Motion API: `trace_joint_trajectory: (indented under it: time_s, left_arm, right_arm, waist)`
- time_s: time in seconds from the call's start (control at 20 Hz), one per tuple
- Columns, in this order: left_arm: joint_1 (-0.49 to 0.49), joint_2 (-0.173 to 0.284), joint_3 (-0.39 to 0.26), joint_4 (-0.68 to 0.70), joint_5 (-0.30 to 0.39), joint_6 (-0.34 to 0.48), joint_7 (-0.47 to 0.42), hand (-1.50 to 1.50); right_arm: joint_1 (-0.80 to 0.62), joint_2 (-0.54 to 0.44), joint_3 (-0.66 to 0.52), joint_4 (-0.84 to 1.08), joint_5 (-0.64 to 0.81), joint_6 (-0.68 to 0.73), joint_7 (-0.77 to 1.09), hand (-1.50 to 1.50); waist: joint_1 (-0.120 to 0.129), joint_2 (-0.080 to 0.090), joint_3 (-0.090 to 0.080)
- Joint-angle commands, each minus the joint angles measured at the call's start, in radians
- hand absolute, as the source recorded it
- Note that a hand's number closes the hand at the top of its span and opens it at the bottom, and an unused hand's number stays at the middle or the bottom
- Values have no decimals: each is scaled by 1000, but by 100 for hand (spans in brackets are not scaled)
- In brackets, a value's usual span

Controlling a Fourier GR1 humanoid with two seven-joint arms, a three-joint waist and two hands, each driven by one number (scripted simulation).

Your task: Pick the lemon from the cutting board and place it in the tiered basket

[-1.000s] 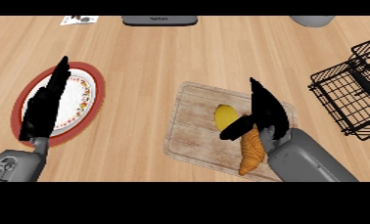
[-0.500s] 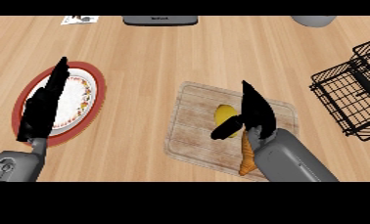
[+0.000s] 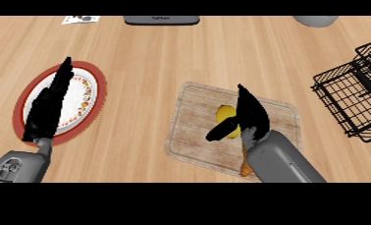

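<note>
Right hand (image 3: 248, 113) spreads thumb and fingers around the lemon (image 3: 226, 115) on the cutting board (image 3: 196, 121); left hand (image 3: 49, 103) flat, fingers together, above the plate (image 3: 92, 94).

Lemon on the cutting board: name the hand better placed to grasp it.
Right. The right hand is already over the lemon, thumb beside it; the left hand rests over the plate, far away.

A red-rimmed plate (image 3: 92, 84) with a patterned white centre lies on the wooden counter (image 3: 181, 52) at the left; a small paper card (image 3: 80, 19) sits at the far left edge; a dark grey flat object (image 3: 161, 20) lies far centre; a grey round vessel (image 3: 316, 20) stands far right; an orange object (image 3: 246, 168), mostly hidden, shows low down right of centre.
</note>
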Motion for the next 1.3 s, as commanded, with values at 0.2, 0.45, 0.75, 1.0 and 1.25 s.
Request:
trace_joint_trajectory:
  time_s: [0.2, 0.45, 0.75, 1.0, 1.25]
  left_arm:
    - [-17, 17, 50, 45, 11, -46, -24, 0]
    - [22, -39, 1, 0, -46, 1, -20, 0]
    - [-3, -41, 19, -21, -50, -18, 17, 0]
    - [50, -27, 46, -15, -31, -32, -4, 0]
    - [45, -29, 59, 3, -41, -11, -1, 0]
  right_arm:
    - [31, 100, -18, 54, -27, 69, 137, 150]
    - [-3, 62, 69, 62, 47, 153, 94, 150]
    - [-14, 172, -26, 117, 62, -2, 60, 150]
    - [179, -69, 222, -213, 64, 283, -328, 150]
    - [309, -315, 380, -469, 134, 293, -589, 150]
  waist:
    - [-1, 3, 0]
    - [5, -1, 0]
    - [6, 2, 1]
    - [-12, -19, 1]
    - [-59, -23, 2]
